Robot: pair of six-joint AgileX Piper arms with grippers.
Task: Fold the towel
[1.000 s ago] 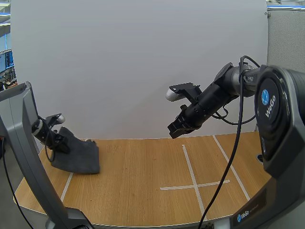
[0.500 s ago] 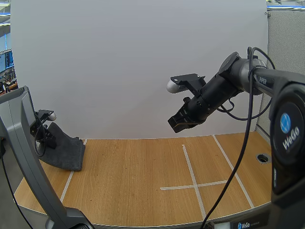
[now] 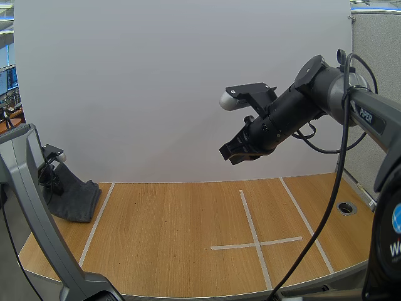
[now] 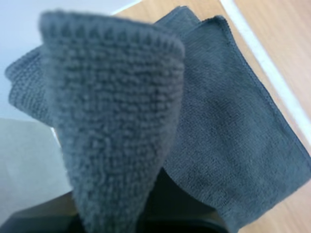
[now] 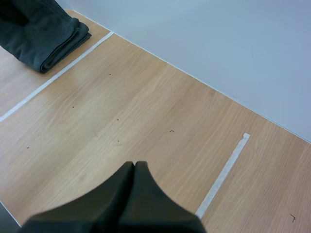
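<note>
1. High view: the dark grey towel [image 3: 78, 200] lies at the far left edge of the worktop [image 3: 188, 232], left of a white tape line [image 3: 100, 216]. One end of it is drawn up to the left hand [image 3: 55, 175], which grips it. That hand is partly hidden behind its own arm's grey base, so the fingers are hard to make out. The right hand [image 3: 240, 150] hangs high above the middle of the worktop, well apart from the towel.
2. Left wrist view: a flap of looped, fuzzy grey cloth rises close in front and covers the fingers. Below it the rest of the towel lies flat in folded layers on the wood, its hemmed edge near the tape line.
3. Right wrist view: the fingers [image 5: 121, 194] lie pressed together as one dark wedge, closed on nothing. The towel shows far off as a thick stack of folds beside the tape line, cut off by the frame's edge.
4. Against a second ago: the towel has slid left, off the tape line, and the right hand is higher.
</note>
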